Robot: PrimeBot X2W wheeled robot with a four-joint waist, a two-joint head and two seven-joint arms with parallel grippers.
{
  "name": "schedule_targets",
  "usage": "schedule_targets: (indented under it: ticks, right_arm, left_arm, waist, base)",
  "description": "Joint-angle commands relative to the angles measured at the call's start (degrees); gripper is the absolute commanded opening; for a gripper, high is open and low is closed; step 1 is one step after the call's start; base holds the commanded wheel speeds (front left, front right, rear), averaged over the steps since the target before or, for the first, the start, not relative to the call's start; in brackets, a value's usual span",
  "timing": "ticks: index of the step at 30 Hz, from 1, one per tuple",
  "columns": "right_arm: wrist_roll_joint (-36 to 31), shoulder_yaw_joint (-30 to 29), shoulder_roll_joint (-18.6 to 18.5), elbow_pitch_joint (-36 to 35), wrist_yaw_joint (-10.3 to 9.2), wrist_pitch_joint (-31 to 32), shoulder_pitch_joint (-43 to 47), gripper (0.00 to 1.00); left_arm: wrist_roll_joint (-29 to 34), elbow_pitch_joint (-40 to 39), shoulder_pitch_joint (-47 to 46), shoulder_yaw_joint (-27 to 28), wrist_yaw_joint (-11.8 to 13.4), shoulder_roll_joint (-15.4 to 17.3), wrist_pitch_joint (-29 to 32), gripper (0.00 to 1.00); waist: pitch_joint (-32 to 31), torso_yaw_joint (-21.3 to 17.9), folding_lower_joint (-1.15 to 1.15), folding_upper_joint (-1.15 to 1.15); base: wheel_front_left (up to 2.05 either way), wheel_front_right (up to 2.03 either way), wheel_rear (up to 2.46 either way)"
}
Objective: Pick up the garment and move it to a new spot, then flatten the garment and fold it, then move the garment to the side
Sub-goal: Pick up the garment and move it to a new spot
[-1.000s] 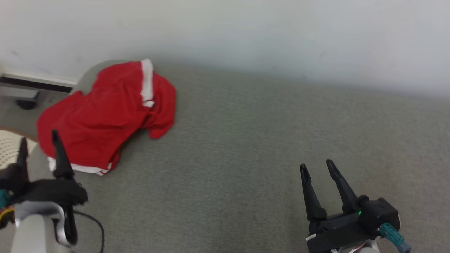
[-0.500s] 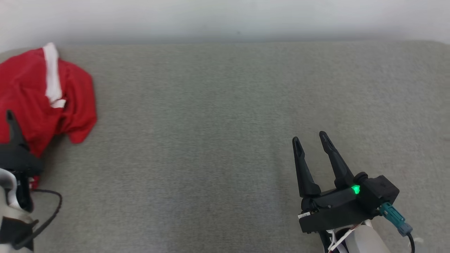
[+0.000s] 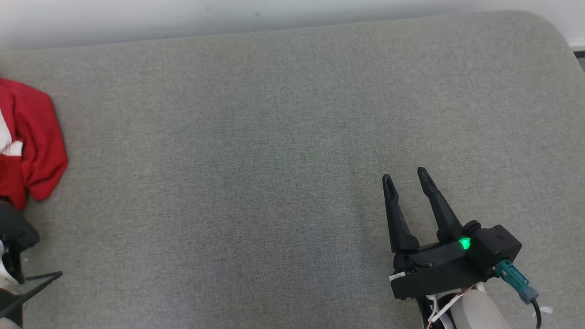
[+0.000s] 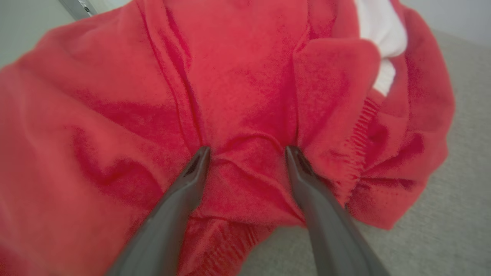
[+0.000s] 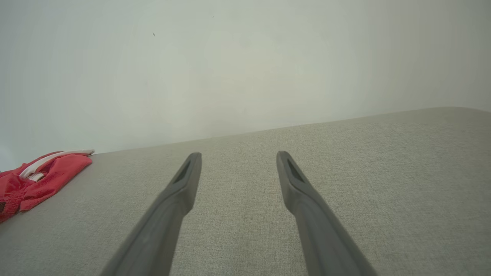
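The garment [image 3: 27, 151] is a crumpled red piece with white trim, lying at the far left edge of the grey cushioned surface [image 3: 274, 137]. In the left wrist view the garment [image 4: 245, 76] is seen close up. My left gripper [image 4: 247, 148] is open, its two fingertips pressed into the cloth with a ridge of red fabric between them. Its dark body [image 3: 16, 233] shows at the head view's lower left. My right gripper [image 3: 404, 174] hovers open and empty at the lower right, far from the garment. From the right wrist, the gripper [image 5: 239, 154] points along the surface, with the garment [image 5: 34, 180] at far left.
A white wall [image 3: 274, 13] runs along the surface's far edge. The surface ends in a rounded corner [image 3: 555, 32] at the top right. Bare grey fabric stretches between the garment and my right gripper.
The head camera has swung to the right, so the garment and my left gripper have slid to the picture's left edge. My right gripper stays open but has moved to the right, away from the garment.
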Motion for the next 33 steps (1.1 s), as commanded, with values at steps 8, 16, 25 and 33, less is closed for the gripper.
schedule_targets:
  ticks: [8, 16, 25, 33]
  right_arm:
    - [-1.0, 0.4, 0.0, 0.6, -0.10, -0.1, 1.4, 1.00]
    - [-1.4, 0.2, 0.0, 1.1, -0.10, -0.1, 2.6, 1.00]
    - [-1.5, 0.1, 0.0, 1.5, -0.10, -0.1, 4.6, 1.00]
    - [-0.9, -0.5, 0.0, 1.3, -0.10, -0.1, 5.3, 1.00]
  left_arm:
    - [-1.0, 3.1, -0.3, -0.5, 1.2, -0.6, 3.3, 0.00]
    - [-2.2, 0.6, -0.4, -0.1, -1.3, -0.5, -4.2, 0.00]
    - [-1.4, -6.9, -3.1, -2.9, -4.5, -4.5, -15.8, 0.00]
    - [-0.8, -22.1, -4.3, -7.2, -6.5, -11.4, -17.3, 0.00]
  waist:
    - [-2.3, 1.1, 0.00, -0.01]
    - [-4.4, 2.5, 0.00, -0.01]
    - [-7.3, 3.9, 0.00, -0.01]
    - [-8.0, 2.8, 0.00, -0.01]
  base:
    - [0.00, 0.00, 0.00]
    - [0.00, 0.00, 0.00]
    - [0.00, 0.00, 0.00]
    - [0.00, 0.00, 0.00]
